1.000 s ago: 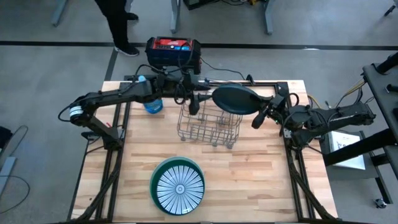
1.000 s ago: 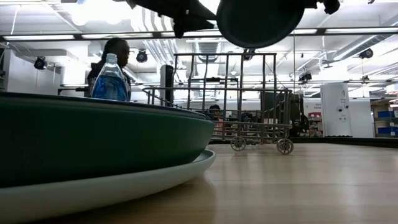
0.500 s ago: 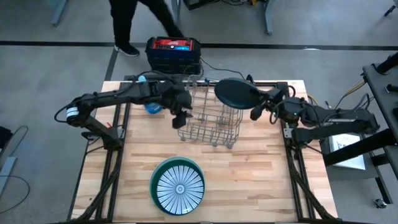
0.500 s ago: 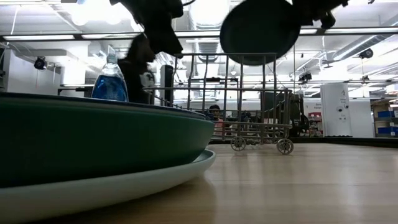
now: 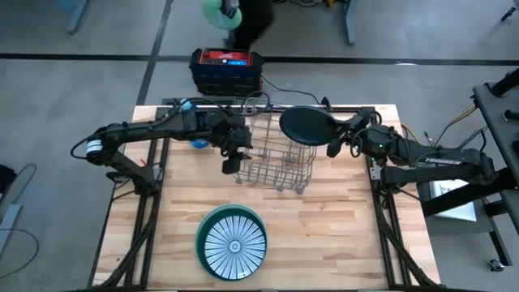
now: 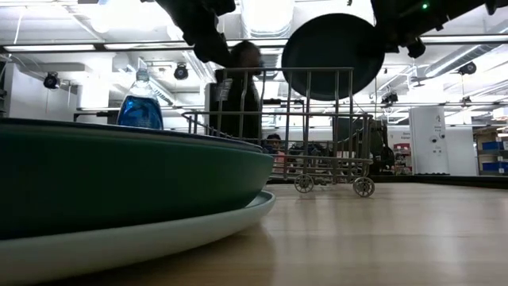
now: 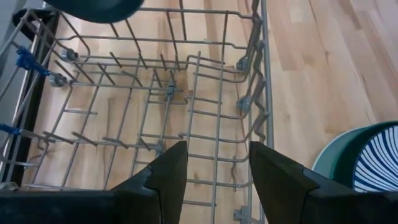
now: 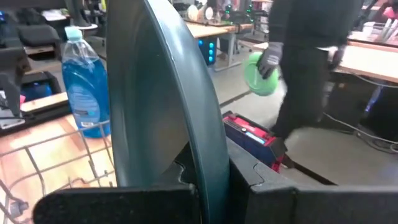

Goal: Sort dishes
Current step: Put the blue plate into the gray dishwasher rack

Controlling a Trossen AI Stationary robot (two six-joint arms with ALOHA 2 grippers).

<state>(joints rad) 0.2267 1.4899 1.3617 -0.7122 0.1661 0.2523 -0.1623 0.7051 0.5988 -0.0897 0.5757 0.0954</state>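
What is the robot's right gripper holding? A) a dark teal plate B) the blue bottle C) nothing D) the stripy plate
A: the right gripper is shut on the rim of the dark teal plate, holding it up over the wire rack.

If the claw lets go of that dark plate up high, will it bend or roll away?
The dark teal plate looks hard, so it probably won't bend. The right claw pinches only its rim, on edge over the wire rack, so it might slip. It's round, so dropped on edge it would likely roll or wobble.
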